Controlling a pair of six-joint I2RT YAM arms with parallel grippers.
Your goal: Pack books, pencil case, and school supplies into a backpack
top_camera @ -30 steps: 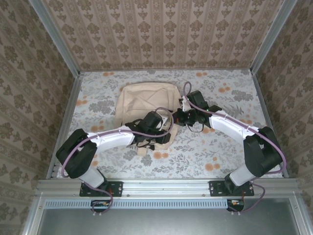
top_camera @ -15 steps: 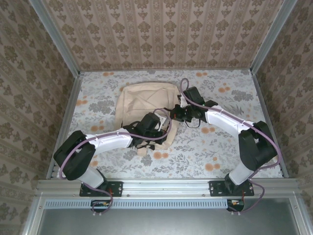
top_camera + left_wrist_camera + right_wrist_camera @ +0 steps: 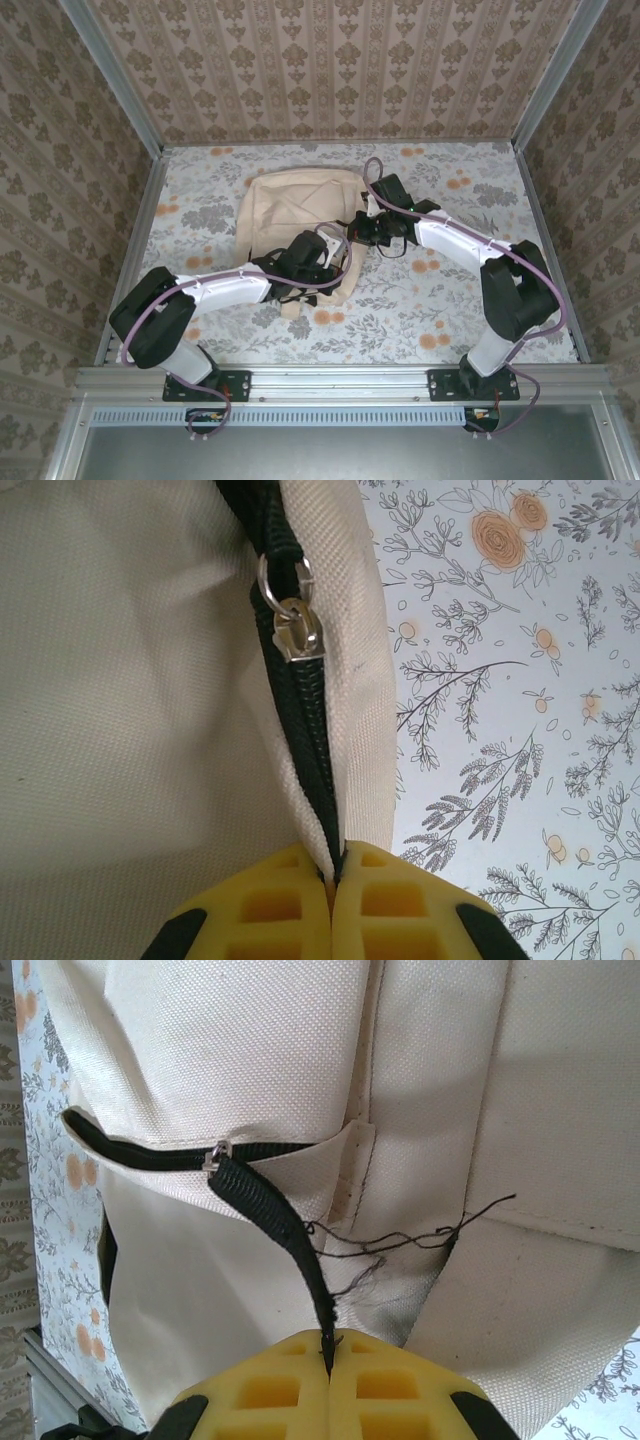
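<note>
The cream-beige backpack (image 3: 290, 205) lies flat in the middle of the table. My left gripper (image 3: 336, 258) is at its near right edge. In the left wrist view this gripper (image 3: 335, 875) is shut on the dark zipper tape and cream fabric, below the metal zipper slider (image 3: 293, 630). My right gripper (image 3: 352, 232) is at the backpack's right side. In the right wrist view it (image 3: 328, 1345) is shut on the black pull strap (image 3: 270, 1215) that runs from a zipper slider (image 3: 215, 1153). The books, pencil case and school supplies are out of view.
The floral tablecloth (image 3: 450, 290) spreads out to the right and in front of the backpack. Metal rails (image 3: 135, 240) and patterned walls close in the table's sides and back. Loose dark threads (image 3: 400, 1240) hang from a backpack seam.
My left gripper has closed on the backpack's zipper edge. My right gripper, still shut on the black strap, has shifted a little to the left and farther back.
</note>
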